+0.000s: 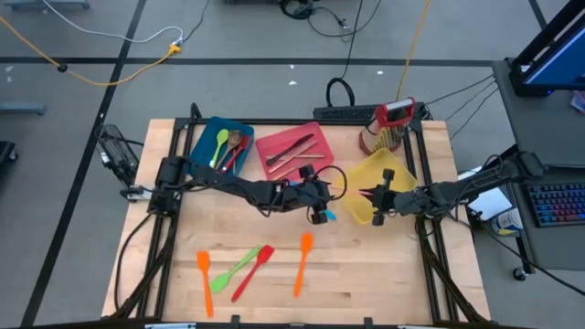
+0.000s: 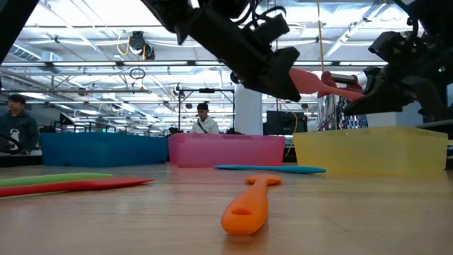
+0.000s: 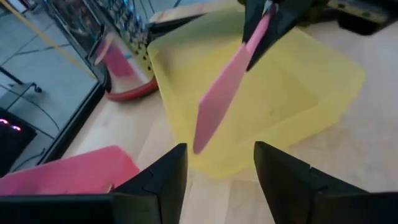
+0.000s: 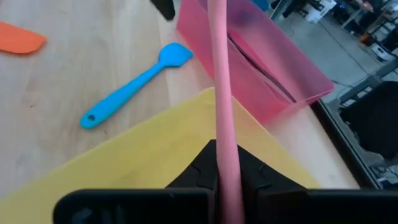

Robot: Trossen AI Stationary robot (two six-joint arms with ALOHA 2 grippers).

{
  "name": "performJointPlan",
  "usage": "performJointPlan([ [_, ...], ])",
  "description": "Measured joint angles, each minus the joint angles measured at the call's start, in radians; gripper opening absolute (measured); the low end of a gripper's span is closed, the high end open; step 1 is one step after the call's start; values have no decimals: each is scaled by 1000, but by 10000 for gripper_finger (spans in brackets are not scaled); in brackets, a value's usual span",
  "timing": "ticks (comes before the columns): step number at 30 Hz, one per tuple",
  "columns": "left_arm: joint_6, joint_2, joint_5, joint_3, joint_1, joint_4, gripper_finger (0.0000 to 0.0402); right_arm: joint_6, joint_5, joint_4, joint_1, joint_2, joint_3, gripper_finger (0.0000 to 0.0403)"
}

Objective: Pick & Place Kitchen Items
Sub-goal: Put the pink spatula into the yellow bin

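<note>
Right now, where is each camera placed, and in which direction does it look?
High: above, looking straight down; both arms over the table.
Low: at table height, facing the room; arms overhead.
Left wrist: past open left gripper toward yellow bin.
Right wrist: right gripper shut on pink spatula.
Both wrist views share this spatula.

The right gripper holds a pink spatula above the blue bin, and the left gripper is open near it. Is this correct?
Not quite. The right gripper is shut on the pink spatula above the yellow bin, not the blue bin. The left wrist view shows the spatula hanging over the yellow bin. The rest holds: the left gripper is open beside it.
</note>
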State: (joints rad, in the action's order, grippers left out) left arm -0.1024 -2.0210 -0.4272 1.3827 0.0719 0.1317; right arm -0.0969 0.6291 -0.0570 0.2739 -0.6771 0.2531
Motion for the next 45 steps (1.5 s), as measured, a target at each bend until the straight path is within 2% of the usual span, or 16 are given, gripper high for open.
performJointPlan([
  [4,5,43,1,0,1,-98,188,-63,19,-37,0,16,1,6],
  [7,20,86,0,0,-1,-207,182,-61,107,-175,-17,25,18,6],
  [9,28,117,2,0,-2,-287,176,-26,128,-259,-38,28,28,6],
  [13,31,177,6,0,-2,-434,166,-21,46,-266,-87,30,44,6],
  [19,64,250,7,0,-7,-562,151,-4,48,-296,-155,32,87,6],
  [22,68,274,8,0,-6,-593,145,-24,43,-298,-180,31,132,6],
  [27,67,298,8,0,-6,-612,137,-47,-38,-353,-236,19,240,6],
  [34,67,299,8,0,-5,-616,136,-65,-251,-411,-355,-45,277,6],
  [45,109,299,8,0,-5,-661,136,-66,-291,-415,-503,-171,277,6],
])
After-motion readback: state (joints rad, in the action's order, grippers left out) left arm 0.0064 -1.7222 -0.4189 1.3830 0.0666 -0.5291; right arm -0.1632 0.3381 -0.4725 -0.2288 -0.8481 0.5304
